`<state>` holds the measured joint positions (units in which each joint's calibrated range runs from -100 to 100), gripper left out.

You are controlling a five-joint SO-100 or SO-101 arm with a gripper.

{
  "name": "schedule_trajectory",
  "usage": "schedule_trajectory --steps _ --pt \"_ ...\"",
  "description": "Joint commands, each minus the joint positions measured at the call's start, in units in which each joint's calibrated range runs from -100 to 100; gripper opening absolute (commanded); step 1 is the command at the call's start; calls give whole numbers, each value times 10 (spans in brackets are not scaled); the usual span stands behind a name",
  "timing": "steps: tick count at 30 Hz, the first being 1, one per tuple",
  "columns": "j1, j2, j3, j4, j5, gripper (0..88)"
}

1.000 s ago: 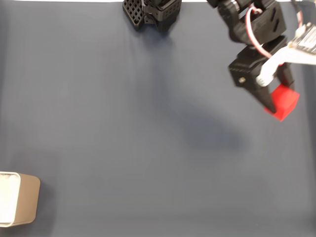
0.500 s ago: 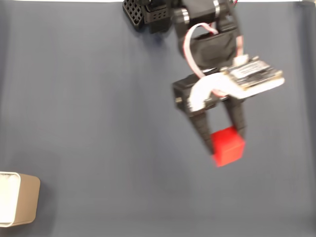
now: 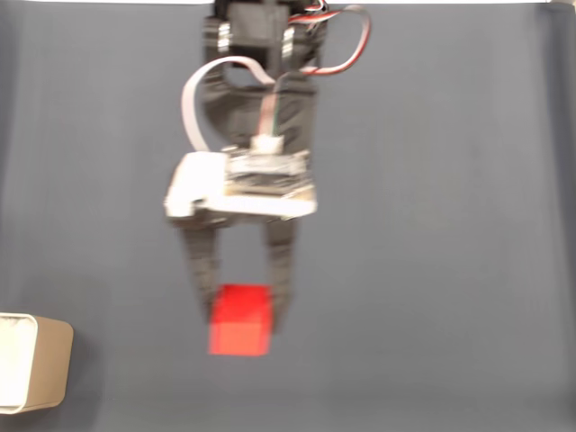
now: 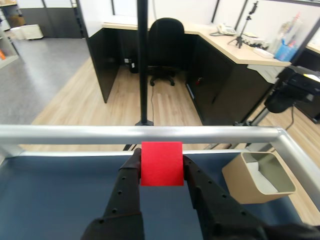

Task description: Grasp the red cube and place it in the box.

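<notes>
**Red cube clamped in my tool, box off to the side**

My tool (image 3: pixel 241 310) is clamped on the red cube (image 3: pixel 240 320): in the fixed view my two black fingers (image 3: pixel 197 265) press against opposite faces of it, and the cube sits at their tips, lifted clear of the dark blue worktop (image 3: pixel 432 270). The picture is a little blurred around my arm, so finer detail of the grip is hard to read there.

The wrist view gives it sharply: the red cube (image 4: pixel 161 163) is squeezed between my fingers (image 4: pixel 127 182), one flat face turned to the camera, upright and square.

Taking the box (image 3: pixel 34 373) as the landmark: in the fixed view it stands at the lower left edge of the worktop, tan outside and white inside, and the cube is well apart from it, to its right and slightly above in the picture. In the wrist view the box (image 4: pixel 239 179) lies to the right of the cube, near the worktop's metal rail (image 4: pixel 150 134), its open top showing.
</notes>
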<state>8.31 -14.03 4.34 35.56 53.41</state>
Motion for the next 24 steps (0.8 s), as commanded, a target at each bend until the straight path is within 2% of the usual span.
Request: schedule_trajectory --steps 1,12,24 --pt "48 16 -72 0 -6 0" --pt "147 151 -222 -3 -14 0" --pt "192 301 -376 -3 -9 0"
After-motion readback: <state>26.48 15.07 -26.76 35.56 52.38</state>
